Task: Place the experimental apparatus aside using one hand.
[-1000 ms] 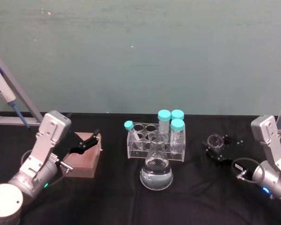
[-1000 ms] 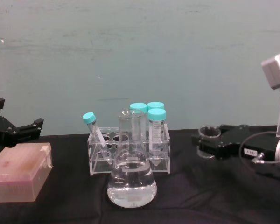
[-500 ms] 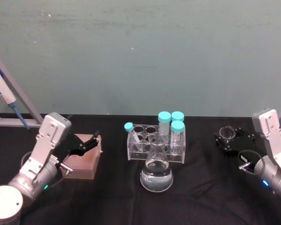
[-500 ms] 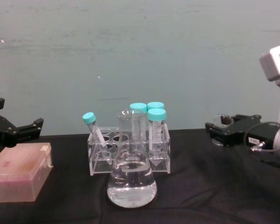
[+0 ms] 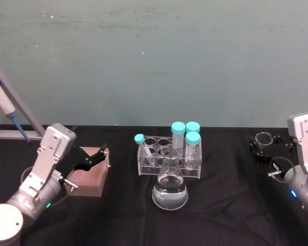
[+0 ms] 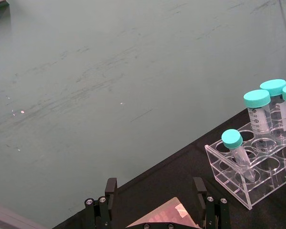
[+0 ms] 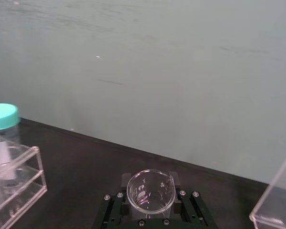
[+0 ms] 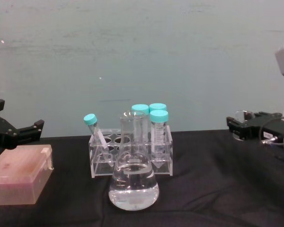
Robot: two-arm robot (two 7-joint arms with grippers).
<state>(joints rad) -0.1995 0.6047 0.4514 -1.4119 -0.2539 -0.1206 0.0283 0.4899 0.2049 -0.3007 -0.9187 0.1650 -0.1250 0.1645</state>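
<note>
The right black two-fingered gripper (image 5: 262, 147) is reaching out at the far right of the black table cloth (image 5: 220, 205), its fingers (image 7: 113, 206) pressing together on the small clear glass beaker (image 7: 150, 192), which is sitting upright between them; I cannot tell whether the beaker's base is touching the cloth. The beaker is standing well apart from the rest of the labware, to the right of it. In the middle, the clear conical glass flask with clear liquid (image 8: 133, 187) is standing just in front of the clear acrylic tube rack (image 8: 99, 163), which is holding four clear tubes with teal caps (image 5: 185, 134), one of them leaning. At the left, the left black gripper (image 5: 95, 158) is hovering with its fingers spread apart over the far edge of the brownish rectangular box (image 8: 19, 179).
</note>
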